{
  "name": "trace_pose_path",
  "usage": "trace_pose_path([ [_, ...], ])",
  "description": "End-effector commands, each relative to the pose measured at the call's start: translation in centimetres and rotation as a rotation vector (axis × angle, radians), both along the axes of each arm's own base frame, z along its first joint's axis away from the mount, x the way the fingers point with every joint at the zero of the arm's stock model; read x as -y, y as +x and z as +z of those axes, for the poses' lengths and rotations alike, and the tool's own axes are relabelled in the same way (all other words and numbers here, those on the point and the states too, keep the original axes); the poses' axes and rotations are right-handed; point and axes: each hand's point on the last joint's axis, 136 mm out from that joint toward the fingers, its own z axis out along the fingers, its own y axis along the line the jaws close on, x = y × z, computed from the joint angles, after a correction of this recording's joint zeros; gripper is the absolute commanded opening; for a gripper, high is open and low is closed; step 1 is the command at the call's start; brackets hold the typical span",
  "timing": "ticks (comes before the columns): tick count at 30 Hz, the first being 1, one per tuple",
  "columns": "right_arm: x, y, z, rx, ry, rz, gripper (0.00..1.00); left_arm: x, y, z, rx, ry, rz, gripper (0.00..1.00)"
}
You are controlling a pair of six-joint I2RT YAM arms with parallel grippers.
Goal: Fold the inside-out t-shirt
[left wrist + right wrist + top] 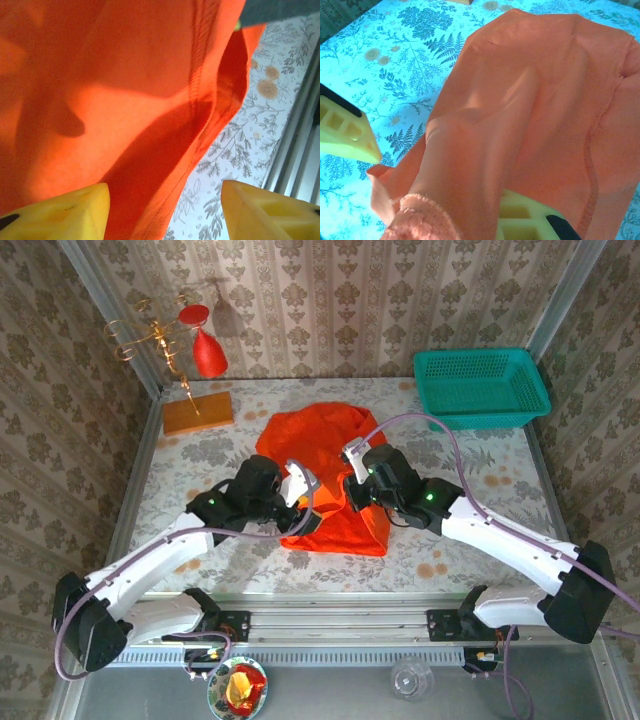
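Lying mid-surface, the bright orange-red soft cloth t-shirt (pixel 330 475) is pinched by the clenched right hand (pixel 470 220); the left hand (pixel 165 210) is released, so the fold may sag sideways.

Orange t-shirt (pixel 540 115) spreads across the right and middle, draped over the lower yellow finger (pixel 520 222); a bunched hem sits at the near edge. The floral tablecloth (pixel 395 60) shows at left
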Motion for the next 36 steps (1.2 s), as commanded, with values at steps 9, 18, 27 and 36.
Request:
trace_pose_path([
  [9,0.2,-0.1,2.9,0.006,0.061,-0.017,0.00,5.2,1.7,1.2,0.161,0.001,-0.004,0.60],
  [18,0.8,0.6,4.1,0.015,0.082,-0.059,0.00,6.0,2.1,-1.8,0.119,0.036,0.028,0.41],
  [27,7.5,2.6,2.1,-0.024,0.045,-0.333,0.00,4.5,2.5,2.4,0.165,-0.005,0.068,0.00],
  [36,10.4,0.5,0.3,-0.133,0.216,-0.476,0.34,2.5,6.1,8.4,0.020,-0.180,0.110,0.00],
])
